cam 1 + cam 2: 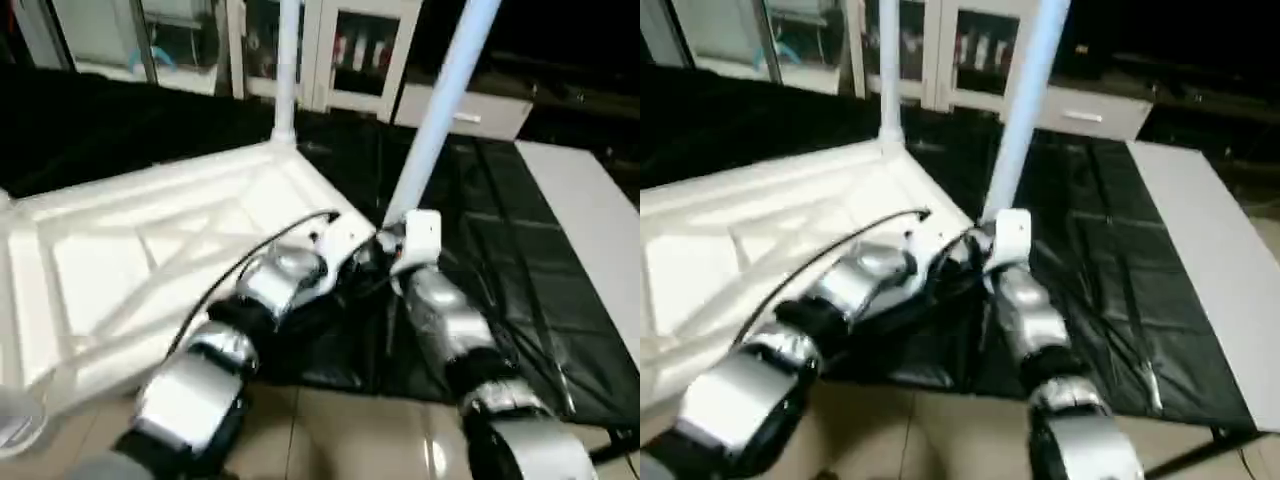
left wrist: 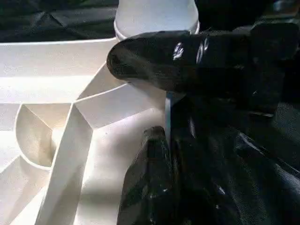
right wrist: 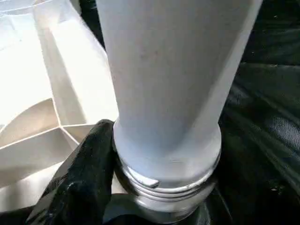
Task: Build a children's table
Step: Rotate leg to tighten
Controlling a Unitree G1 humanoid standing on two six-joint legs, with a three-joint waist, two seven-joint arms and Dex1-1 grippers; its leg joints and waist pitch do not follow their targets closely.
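The tabletop (image 1: 150, 260) is laid underside up on the black-covered work surface (image 1: 500, 250), one leg (image 1: 287, 70) standing at its far corner. A second leg (image 3: 173, 84) is grasped near its threaded base by the right gripper (image 3: 140, 197) at the tabletop's near right corner. The left gripper (image 2: 159, 117) is clenched shut, empty, just beside that corner.

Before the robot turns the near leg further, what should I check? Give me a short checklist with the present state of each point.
1. Tabletop lies underside up: ok.
2. Far leg stands upright in its corner: ok.
3. Near leg stands straight: not ok, it tilts.
4. Near leg's threads fully in the socket: not ok, threads show above the socket in the right wrist view.
5. Right end effector around the leg's base: ok.
6. Left end effector on the tabletop's edge: ok.
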